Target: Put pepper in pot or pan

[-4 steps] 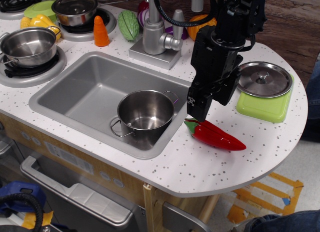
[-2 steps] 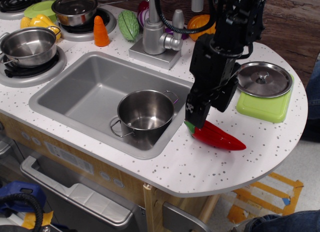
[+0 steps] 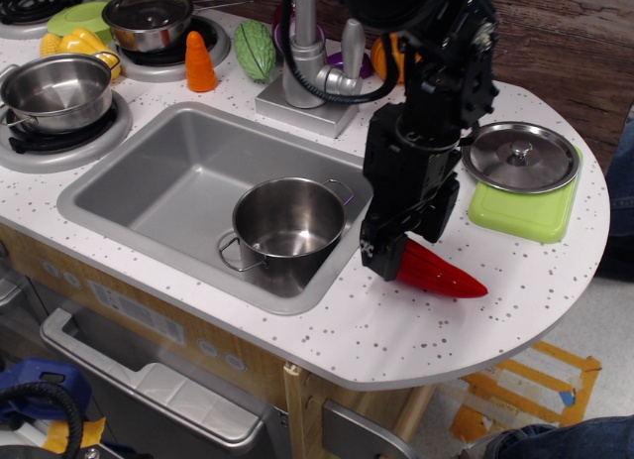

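Red and glossy, the pepper point(image 3: 441, 273) lies on the speckled counter point(image 3: 396, 330) just right of the sink point(image 3: 149, 191). The gripper point(image 3: 384, 263) covers its stem end; whether it grips cannot be told. A steel pot point(image 3: 287, 226) stands in the sink.

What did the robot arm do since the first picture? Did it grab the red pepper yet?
The tool moved down and a little left, and now covers the stem end of the red chili pepper. Whether it has gripped it yet cannot be told. The pepper lies on the counter where it was. The pot in the sink has not moved either.
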Action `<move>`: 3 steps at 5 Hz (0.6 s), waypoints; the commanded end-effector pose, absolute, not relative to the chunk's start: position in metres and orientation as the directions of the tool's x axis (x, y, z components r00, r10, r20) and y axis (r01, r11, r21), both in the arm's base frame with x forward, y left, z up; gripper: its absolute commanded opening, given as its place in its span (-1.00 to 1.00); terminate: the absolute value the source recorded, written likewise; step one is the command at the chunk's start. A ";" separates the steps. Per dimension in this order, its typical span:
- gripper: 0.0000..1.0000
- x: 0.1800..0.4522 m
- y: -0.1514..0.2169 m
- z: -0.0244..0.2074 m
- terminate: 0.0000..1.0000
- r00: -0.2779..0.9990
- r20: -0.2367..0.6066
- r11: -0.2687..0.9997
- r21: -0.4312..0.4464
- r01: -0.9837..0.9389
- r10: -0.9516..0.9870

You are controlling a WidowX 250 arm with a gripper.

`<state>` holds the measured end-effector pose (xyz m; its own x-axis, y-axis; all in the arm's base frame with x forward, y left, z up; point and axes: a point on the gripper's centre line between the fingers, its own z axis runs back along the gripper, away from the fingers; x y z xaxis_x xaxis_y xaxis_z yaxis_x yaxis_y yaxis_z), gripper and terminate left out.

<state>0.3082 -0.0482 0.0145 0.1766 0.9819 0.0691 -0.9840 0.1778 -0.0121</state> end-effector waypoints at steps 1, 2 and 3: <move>-1.00 0.310 -0.046 0.015 -1.00 0.151 0.082 0.157 -0.076 -0.985 0.985; -1.00 0.311 -0.043 0.017 -1.00 0.168 0.103 0.177 -0.082 -0.981 0.980; -1.00 0.316 -0.025 0.033 -1.00 0.249 0.214 0.261 -0.029 -0.965 0.945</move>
